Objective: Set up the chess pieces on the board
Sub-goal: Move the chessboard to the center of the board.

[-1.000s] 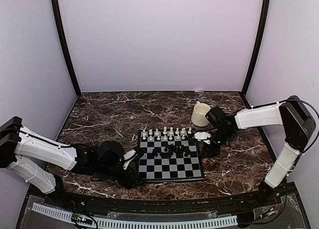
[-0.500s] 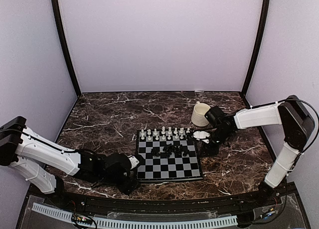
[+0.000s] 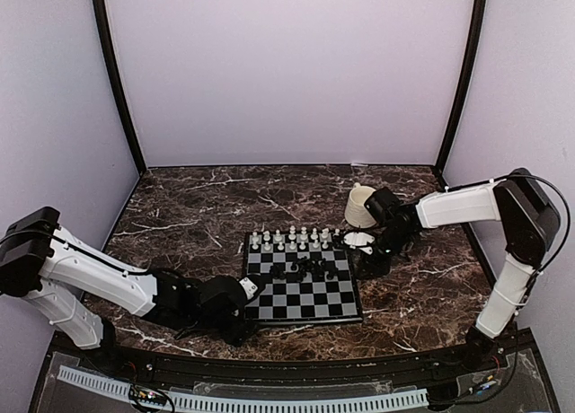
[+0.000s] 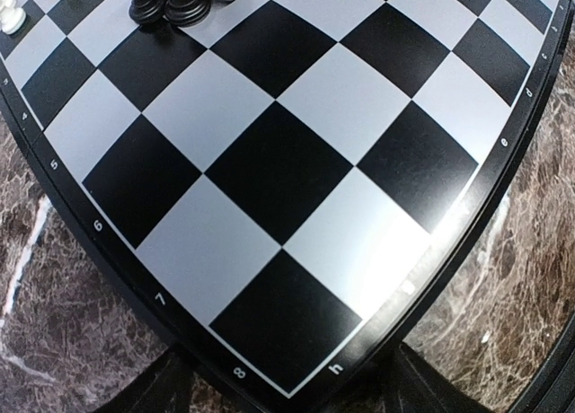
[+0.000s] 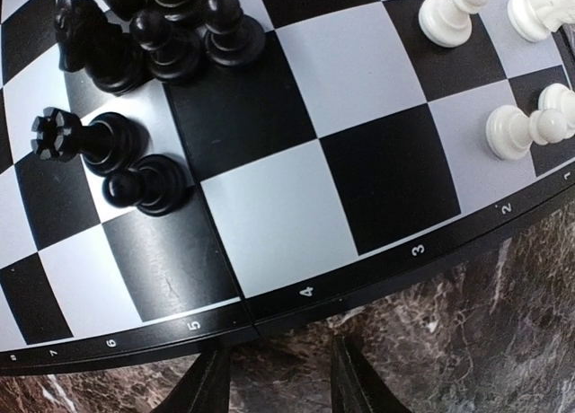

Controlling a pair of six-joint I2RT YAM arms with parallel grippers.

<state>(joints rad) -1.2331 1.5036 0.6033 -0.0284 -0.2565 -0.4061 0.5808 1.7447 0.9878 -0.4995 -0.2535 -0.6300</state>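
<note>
The board [image 3: 301, 292] lies in the middle of the table. White chess pieces [image 3: 296, 241] stand in two rows along its far side. Black chess pieces [image 3: 312, 269] are bunched near its centre. My left gripper [image 3: 249, 294] is open at the board's near-left corner. In the left wrist view the h8 corner [image 4: 296, 341] sits between its spread fingers [image 4: 153, 391]. My right gripper [image 3: 361, 256] is open and empty at the board's right edge. In the right wrist view the fingertips [image 5: 355, 377] stand just off the border by the marks 4 and 5, with black pieces [image 5: 162, 36] and white pieces [image 5: 521, 126] beyond.
A cream mug [image 3: 359, 206] stands on the dark marble just behind the right gripper. The purple walls close in the back and sides. The arm bases and a cable tray run along the near edge [image 3: 269, 399].
The board has slid a little to the left and turned slightly. My left gripper has shifted only slightly at the board's near-left corner. My right gripper followed the right edge leftward.
</note>
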